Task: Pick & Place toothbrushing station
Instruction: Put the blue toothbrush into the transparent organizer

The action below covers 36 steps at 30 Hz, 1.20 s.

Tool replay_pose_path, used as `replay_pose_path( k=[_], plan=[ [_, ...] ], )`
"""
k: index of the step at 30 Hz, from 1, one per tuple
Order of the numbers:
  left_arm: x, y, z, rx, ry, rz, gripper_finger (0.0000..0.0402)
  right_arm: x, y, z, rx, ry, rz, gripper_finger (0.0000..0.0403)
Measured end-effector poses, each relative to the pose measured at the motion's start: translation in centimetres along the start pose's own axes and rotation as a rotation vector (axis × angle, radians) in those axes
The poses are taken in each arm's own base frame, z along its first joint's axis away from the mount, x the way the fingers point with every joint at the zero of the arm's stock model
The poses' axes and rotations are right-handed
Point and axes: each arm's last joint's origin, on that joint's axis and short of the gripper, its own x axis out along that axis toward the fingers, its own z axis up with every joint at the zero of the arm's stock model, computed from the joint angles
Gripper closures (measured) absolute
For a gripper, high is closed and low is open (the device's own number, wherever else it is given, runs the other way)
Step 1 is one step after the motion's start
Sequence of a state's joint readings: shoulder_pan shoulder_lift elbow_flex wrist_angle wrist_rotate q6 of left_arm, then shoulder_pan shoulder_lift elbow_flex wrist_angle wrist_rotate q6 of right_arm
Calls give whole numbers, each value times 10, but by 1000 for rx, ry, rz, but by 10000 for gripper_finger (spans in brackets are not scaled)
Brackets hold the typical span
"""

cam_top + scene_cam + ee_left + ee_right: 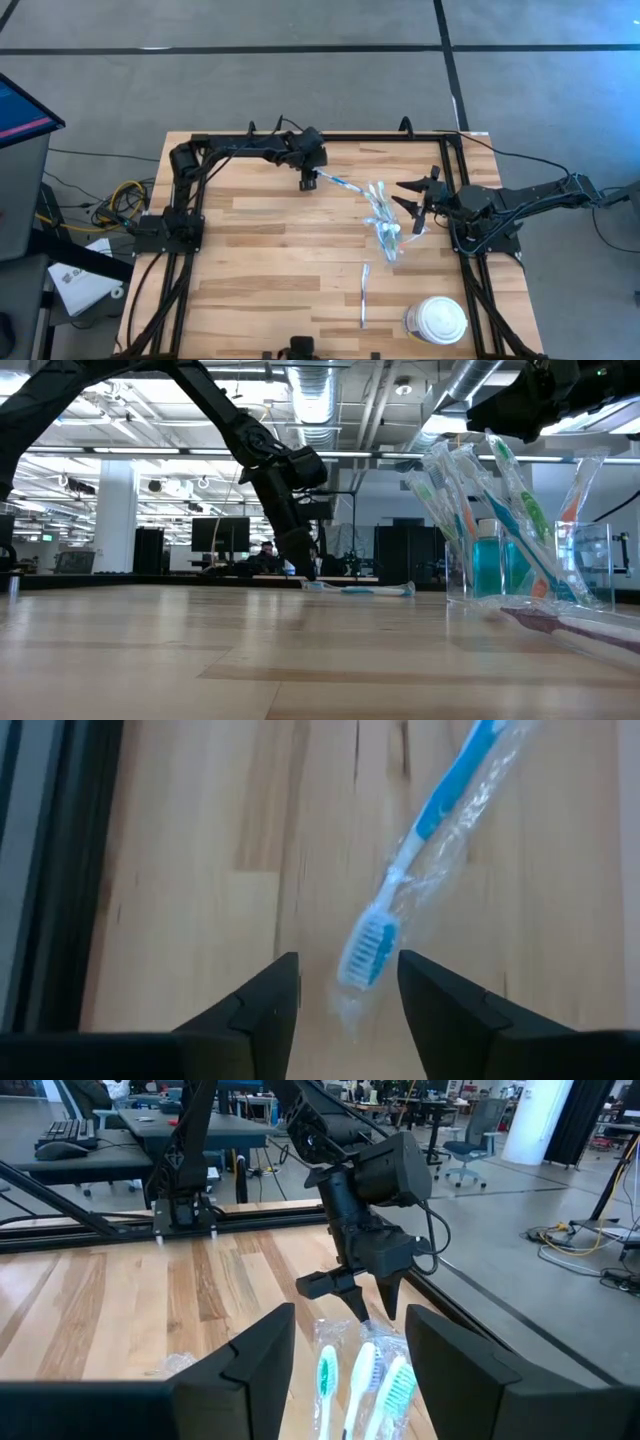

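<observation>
Blue-and-white wrapped toothbrush (420,870) lies flat on wooden table (260,260), bristle end between spread fingers of left gripper (308,183), not clenched on it. Clear plastic cup (580,565) stands right of centre, packed with wrapped toothbrushes (383,220) leaning out. Right gripper (418,203) hovers just beside cup, above brush heads, fingers released, holding nothing. One more toothbrush (364,294) lies alone nearer front edge, beside white lidded container (438,321).
</observation>
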State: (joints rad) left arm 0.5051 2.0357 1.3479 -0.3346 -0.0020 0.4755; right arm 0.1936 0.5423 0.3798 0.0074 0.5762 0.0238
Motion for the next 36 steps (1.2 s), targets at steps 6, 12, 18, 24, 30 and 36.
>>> replay_pose_path(
  k=[6, 12, 18, 24, 30, 36],
  plan=[
    [0, 0, -2, 12, 7, -13, 247, 0, 0, 0, 1, 0, 0, 224],
    [0, -2, -3, 13, 21, -30, 249, 0, 0, 0, 1, 0, 1, 227],
    [1, -3, -5, 15, 36, -39, 250, 0, 0, 0, 2, 0, 0, 225],
    [1, -2, -6, 13, 40, -39, 250, 0, 0, 0, 1, 1, 1, 229],
    [1, -1, -6, 12, 40, -39, 250, 0, 0, 0, 1, 1, 1, 232],
    [1, -3, -5, 13, 24, -73, 250, 0, 0, 0, 2, 1, 1, 230]
  ],
)
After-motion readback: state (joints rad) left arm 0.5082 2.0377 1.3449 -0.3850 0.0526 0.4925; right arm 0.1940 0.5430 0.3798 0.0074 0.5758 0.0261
